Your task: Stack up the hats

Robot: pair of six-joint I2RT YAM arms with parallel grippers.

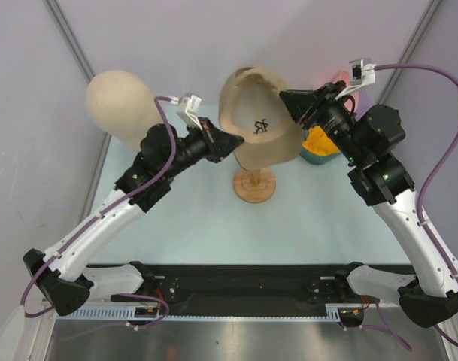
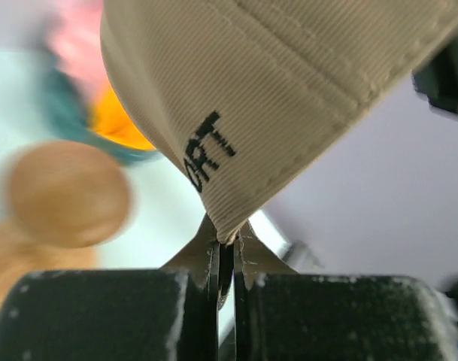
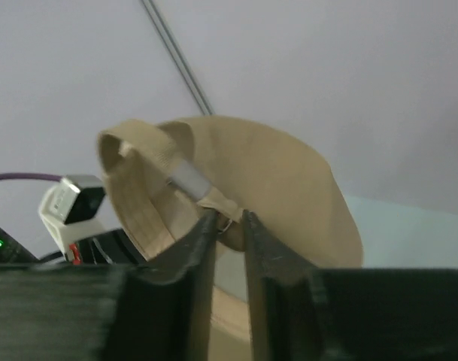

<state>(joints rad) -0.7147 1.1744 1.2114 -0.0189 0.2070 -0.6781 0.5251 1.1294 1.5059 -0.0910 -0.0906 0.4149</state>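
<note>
A tan cloth hat (image 1: 255,113) with black stitched letters hangs above the wooden stand (image 1: 254,184), stretched between my two grippers. My left gripper (image 1: 232,141) is shut on the hat's lower left edge; in the left wrist view the cloth (image 2: 289,90) is pinched at the fingertips of that gripper (image 2: 227,237). My right gripper (image 1: 285,98) is at the hat's right rim. In the right wrist view its jaws (image 3: 227,218) stand slightly apart, with the strap and buckle of the hat (image 3: 274,180) between the tips. A yellow-orange hat (image 1: 316,141) lies behind my right arm.
A cream hat sits at the back left, close to my left arm. A teal tub (image 1: 315,156) sits at the right under the yellow-orange hat, with something pink (image 1: 338,75) behind it. Metal frame posts run along both back corners.
</note>
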